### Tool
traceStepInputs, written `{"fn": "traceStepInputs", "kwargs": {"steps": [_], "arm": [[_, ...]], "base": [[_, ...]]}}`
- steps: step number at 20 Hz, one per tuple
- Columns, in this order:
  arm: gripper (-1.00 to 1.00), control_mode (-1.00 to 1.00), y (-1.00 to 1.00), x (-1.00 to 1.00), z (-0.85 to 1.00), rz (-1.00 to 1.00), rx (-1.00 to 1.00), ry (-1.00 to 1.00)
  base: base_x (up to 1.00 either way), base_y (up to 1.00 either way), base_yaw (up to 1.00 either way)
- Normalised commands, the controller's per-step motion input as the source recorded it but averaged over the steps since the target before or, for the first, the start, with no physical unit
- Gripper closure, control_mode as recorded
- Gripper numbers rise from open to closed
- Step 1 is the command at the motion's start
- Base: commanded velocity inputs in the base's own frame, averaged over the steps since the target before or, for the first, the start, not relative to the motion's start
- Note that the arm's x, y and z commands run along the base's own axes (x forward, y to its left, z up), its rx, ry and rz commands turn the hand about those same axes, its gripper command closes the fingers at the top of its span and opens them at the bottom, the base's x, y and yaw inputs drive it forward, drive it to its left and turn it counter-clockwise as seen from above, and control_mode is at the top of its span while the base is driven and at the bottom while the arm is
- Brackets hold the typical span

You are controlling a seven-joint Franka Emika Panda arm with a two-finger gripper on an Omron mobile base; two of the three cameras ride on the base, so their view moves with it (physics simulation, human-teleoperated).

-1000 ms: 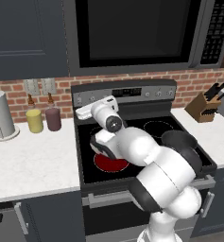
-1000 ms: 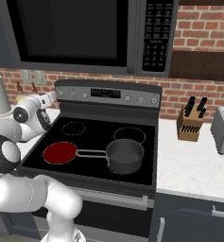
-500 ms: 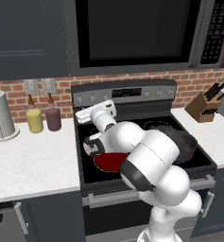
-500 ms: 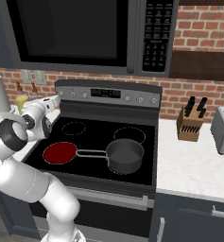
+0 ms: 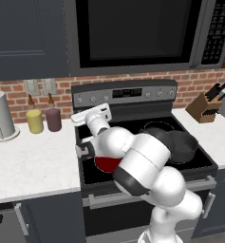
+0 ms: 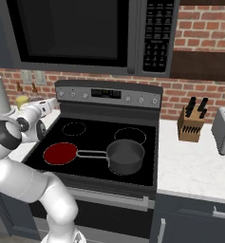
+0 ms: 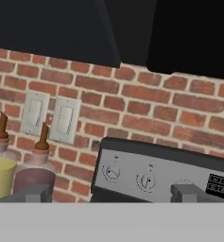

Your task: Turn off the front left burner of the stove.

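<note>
Moving down and a little to the left across the last second, the arm now carries the end effector [image 5: 91,113] just in front of the stove's [image 6: 104,166] steel back panel, while the front left burner [image 6: 60,153] glows red beside the saucepan [image 6: 126,156]. Only the hand view brings the two leftmost knobs [image 7: 112,172] close, with both finger tips [image 7: 30,193] spread wide and empty, so I judge the reach nearly done.

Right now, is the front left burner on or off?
On. The front left burner glows solid red on the stove, while the other zones stay dark.
</note>
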Motion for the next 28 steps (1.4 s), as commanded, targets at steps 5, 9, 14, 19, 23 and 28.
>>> {"fn": "traceStepInputs", "kwargs": {"steps": [5, 9, 14, 19, 23, 28], "arm": [[-1.00, -1.00, -0.19, 0.13, 0.00, 0.07, 0.00, -0.07], [-1.00, -1.00, -0.21, 0.28, -0.03, 0.08, 0.00, -0.07], [-1.00, -1.00, -0.22, 0.29, -0.13, 0.14, 0.00, -0.06], [-1.00, -1.00, -0.35, 0.17, -0.11, 0.15, 0.00, -0.06], [-1.00, -1.00, -0.51, 0.04, -0.09, 0.14, 0.00, -0.09], [-1.00, -1.00, -0.26, 0.02, -0.19, 0.11, -0.02, -0.03]], "base": [[0.00, 0.00, 0.00], [0.00, 0.00, 0.00], [0.00, 0.00, 0.00], [0.00, 0.00, 0.00], [0.00, 0.00, 0.00], [0.00, 0.00, 0.00]]}}
